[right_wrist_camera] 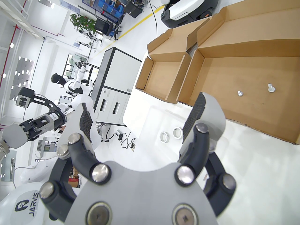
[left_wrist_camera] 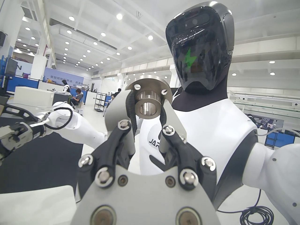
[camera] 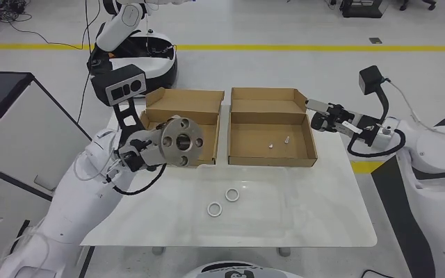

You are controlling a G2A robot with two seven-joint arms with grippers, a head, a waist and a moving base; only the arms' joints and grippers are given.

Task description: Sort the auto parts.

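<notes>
Altogether eight pieces show: one flange (camera: 182, 141), two white rings (camera: 215, 208) (camera: 231, 194), two small bolts (camera: 270, 146) (camera: 286, 140), two open cardboard boxes and one clear, shallow tray. The rings lie side by side in the tray on the white table (camera: 313, 215), in front of the boxes. Both bolts sit in the right box (camera: 268, 97), and the left box (camera: 181, 97) stands just beside it.

The left gripper (camera: 163, 147) holds the flange in the air over the near edge of the left box. From above, the flange is a round steel disc with a wide bore and small holes around it. The left wrist view adds its back: a short hub, gripped by both fingers (left_wrist_camera: 131, 108), and two of the small holes. The right gripper (camera: 313, 117) hangs at the right box's outer side, fingers (right_wrist_camera: 201, 108) spread wide, holding nothing. Its wrist view looks across both boxes, the bolts and the rings.
</notes>
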